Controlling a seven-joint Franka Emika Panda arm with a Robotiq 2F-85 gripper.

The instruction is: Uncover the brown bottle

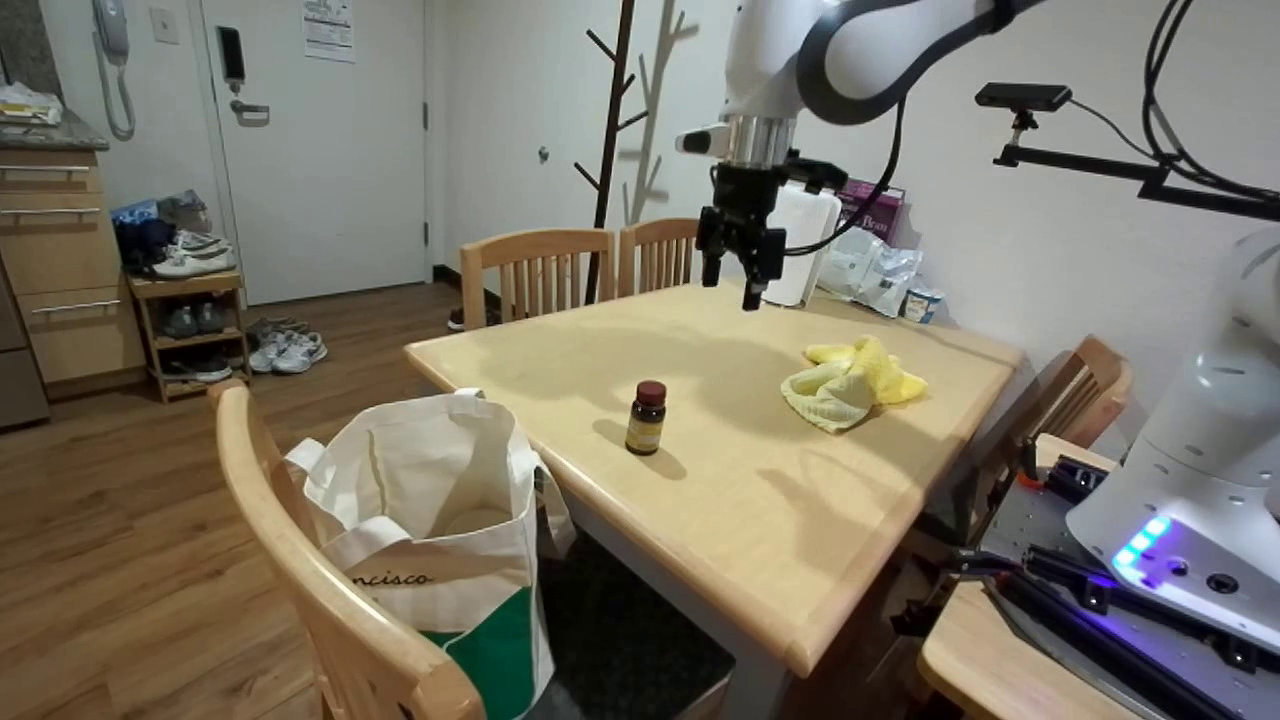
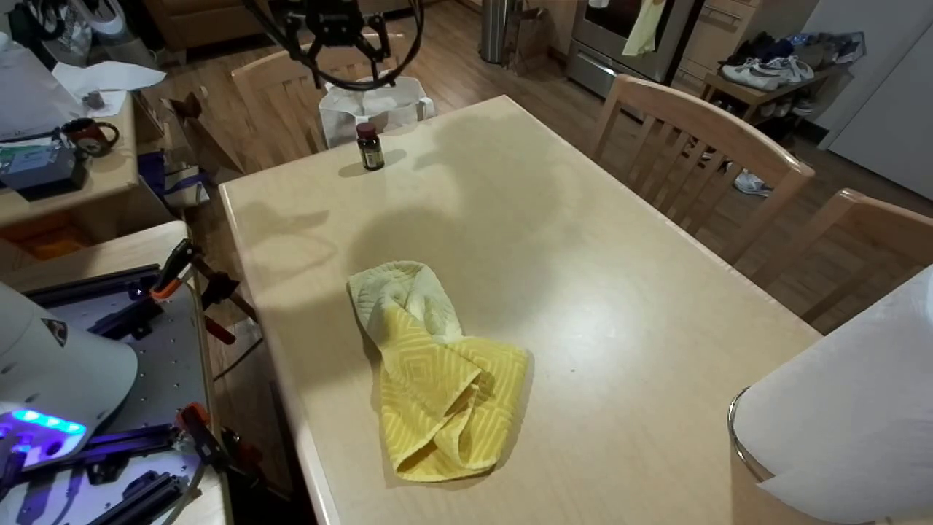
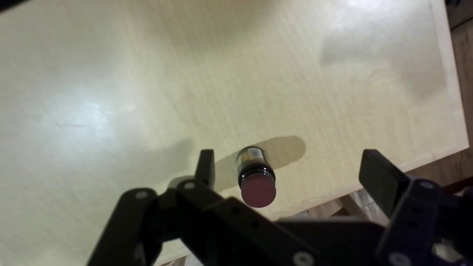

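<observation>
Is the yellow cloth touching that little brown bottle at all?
Apart. Both exterior views show it plainly: a wide stretch of tabletop lies between the yellow cloth and the brown bottle, which stands upright.

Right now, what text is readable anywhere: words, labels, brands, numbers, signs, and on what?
"ncisco": tote bag; the word's start is out of sight.
Brown bottle: label too small and blurred to read.
Door notice: too small.
Purple box: lettering too blurred.
Small tub: print too small.
Numbers: none legible.
</observation>
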